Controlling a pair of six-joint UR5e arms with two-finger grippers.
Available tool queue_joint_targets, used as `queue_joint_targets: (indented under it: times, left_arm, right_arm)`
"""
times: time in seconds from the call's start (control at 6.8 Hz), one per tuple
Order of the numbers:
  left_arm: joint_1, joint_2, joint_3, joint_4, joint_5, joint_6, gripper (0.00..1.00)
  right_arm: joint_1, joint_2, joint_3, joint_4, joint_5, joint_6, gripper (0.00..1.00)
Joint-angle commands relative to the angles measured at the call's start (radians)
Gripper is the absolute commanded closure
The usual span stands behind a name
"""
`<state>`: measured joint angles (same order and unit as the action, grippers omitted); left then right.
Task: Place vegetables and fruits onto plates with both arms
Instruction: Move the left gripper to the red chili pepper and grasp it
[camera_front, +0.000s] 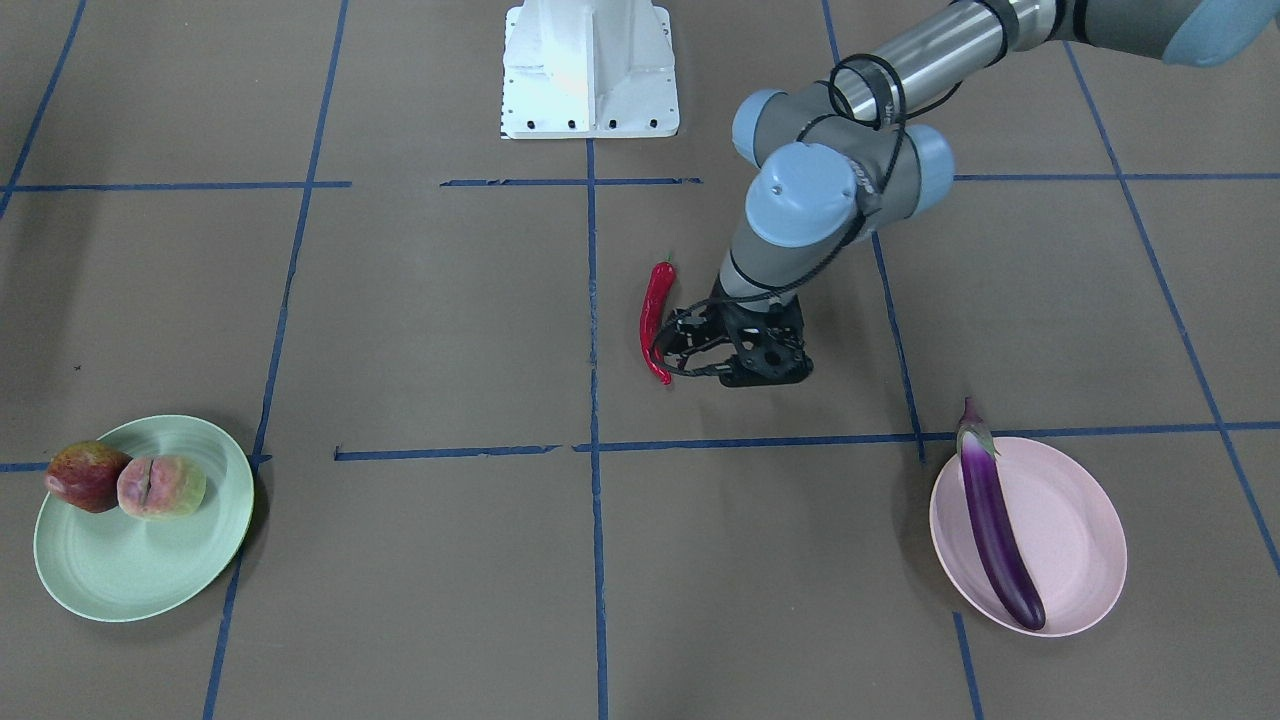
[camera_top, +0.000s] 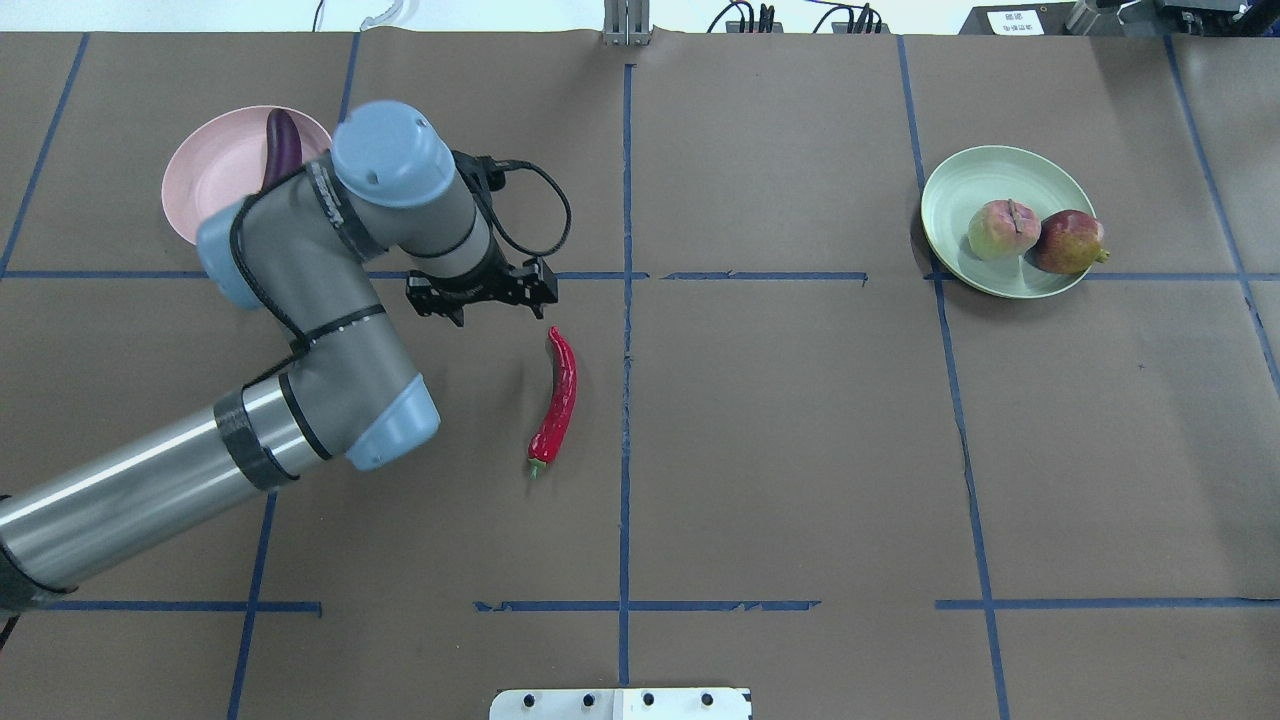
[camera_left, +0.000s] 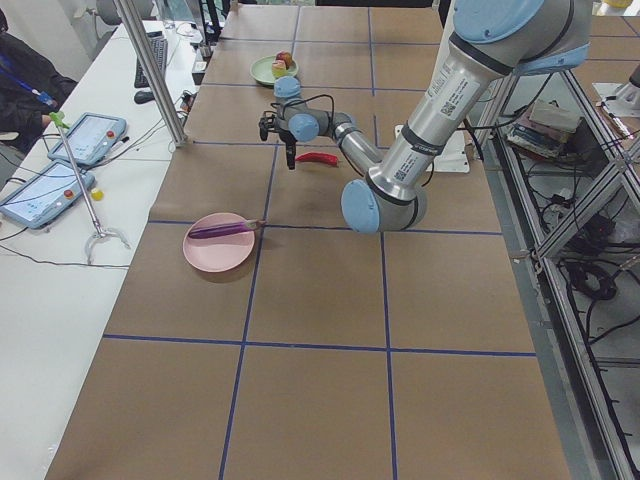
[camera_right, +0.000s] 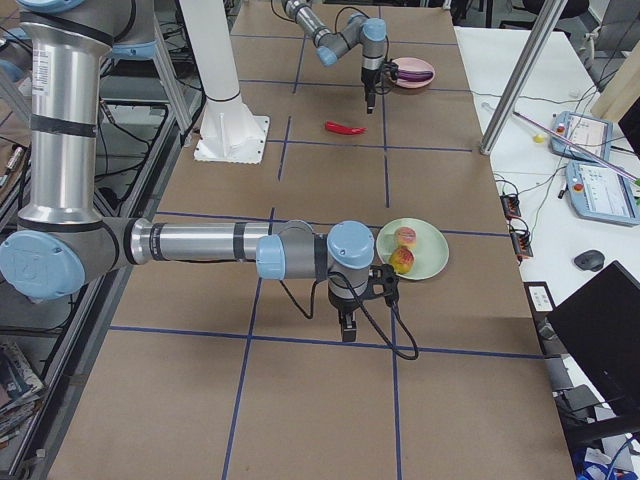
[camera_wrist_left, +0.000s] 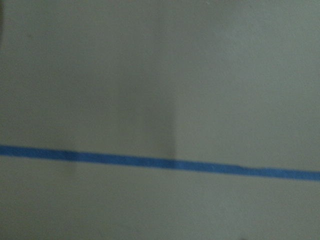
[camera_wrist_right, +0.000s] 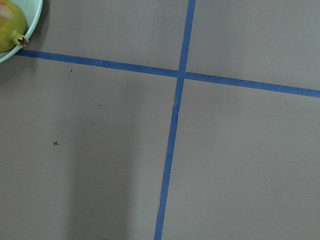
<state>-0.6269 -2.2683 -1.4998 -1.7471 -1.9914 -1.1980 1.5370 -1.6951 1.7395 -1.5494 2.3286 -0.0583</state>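
Note:
The red chili pepper lies on the table near the centre, and also shows in the overhead view. My left gripper points down just beside the chili's tip, apart from it; its jaws look open and empty. The purple eggplant lies on the pink plate. The pomegranate-like fruit and the peach-like fruit sit on the green plate. My right gripper hangs over the table near the green plate; it is open.
The white base block stands at the robot's side of the table. Blue tape lines divide the brown table. A metal post and tablets are on the side bench.

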Motion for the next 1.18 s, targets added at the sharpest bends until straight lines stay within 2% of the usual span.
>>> queue_joint_targets:
  times: [0.0, 0.15, 0.29, 0.44, 0.59, 0.74, 0.88, 1.03]
  left_arm:
    - [0.114, 0.003, -0.053, 0.012, 0.082, -0.015, 0.0]
    - [0.146, 0.006, -0.051, 0.012, 0.083, -0.015, 0.0]
    - [0.17, 0.007, -0.05, 0.012, 0.083, -0.015, 0.16]
    - [0.171, 0.009, -0.048, 0.012, 0.083, -0.015, 0.38]
    - [0.171, 0.009, -0.043, 0.012, 0.083, -0.015, 0.48]
    - [0.171, 0.009, -0.051, 0.014, 0.08, -0.015, 0.77]
    - [0.164, 0.007, -0.065, 0.026, 0.079, -0.015, 0.96]
    - [0.121, 0.009, -0.101, 0.056, 0.072, -0.014, 0.98]
  right_arm:
    - [0.0, 0.002, 0.0, 0.0, 0.0, 0.0, 0.0]
    - [0.0, 0.002, 0.0, -0.001, 0.0, 0.0, 0.0]
    - [0.0, 0.0, 0.0, -0.002, 0.0, 0.0, 0.0]
    - [0.0, 0.002, -0.002, -0.002, 0.0, 0.0, 0.0]
    - [0.0, 0.0, 0.0, 0.0, 0.0, 0.0, 0.0]
    - [0.0, 0.002, -0.002, -0.001, 0.0, 0.0, 0.0]
    - [0.0, 0.002, 0.0, 0.0, 0.0, 0.0, 0.0]
    - [0.0, 0.002, 0.0, 0.0, 0.0, 0.0, 0.0]
